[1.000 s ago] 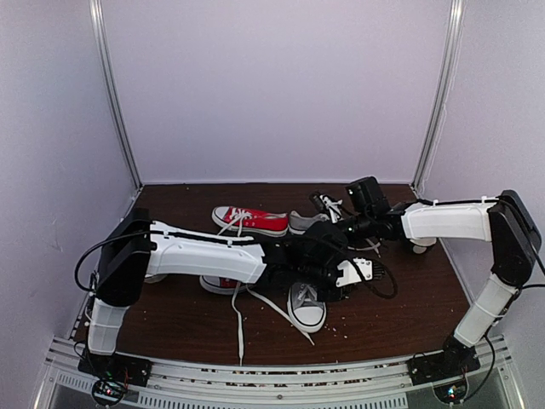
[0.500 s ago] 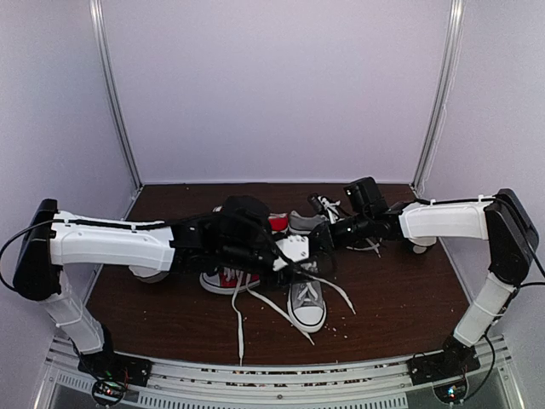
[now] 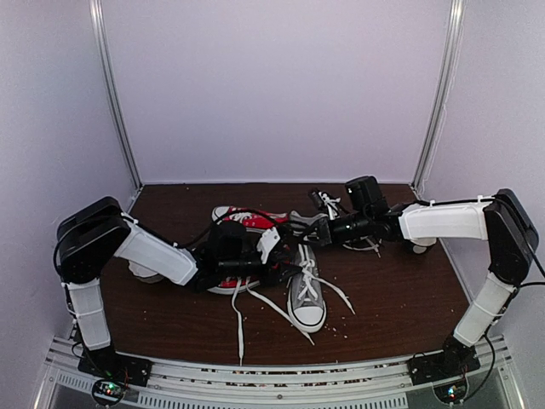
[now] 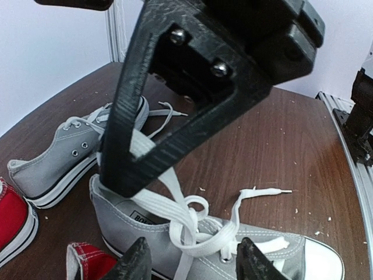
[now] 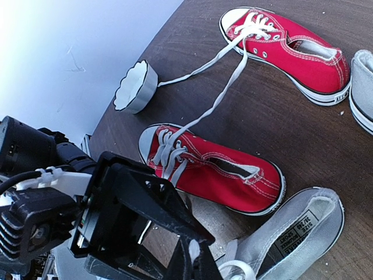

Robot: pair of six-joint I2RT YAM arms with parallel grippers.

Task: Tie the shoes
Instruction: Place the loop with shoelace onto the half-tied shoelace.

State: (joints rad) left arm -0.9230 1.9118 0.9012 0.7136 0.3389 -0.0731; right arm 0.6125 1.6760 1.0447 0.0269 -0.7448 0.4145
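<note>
One grey shoe (image 3: 308, 300) lies toe toward the front edge, its white laces (image 4: 192, 219) crossed in a loose half-knot over the tongue. The other grey shoe (image 4: 61, 153) lies behind it on its sole. My left gripper (image 4: 193, 262) is open, its fingertips either side of the knot without touching it; seen from above, the left gripper (image 3: 279, 256) sits just left of the shoe. My right gripper (image 5: 198, 262) is shut on one lace strand (image 4: 139, 146), holding it up above the heel. From above, the right gripper (image 3: 317, 230) hangs over the heel.
Two red sneakers (image 5: 291, 41) (image 5: 215, 169) with untied white laces lie left of the grey pair. A small white cup (image 5: 135, 86) stands at the far left. One of the red sneakers is at the back. Loose lace ends (image 3: 241, 328) trail toward the front edge.
My left arm has drawn back to the left, off the grey shoe, and its gripper has opened. The right gripper has stayed shut on the lace, almost still.
</note>
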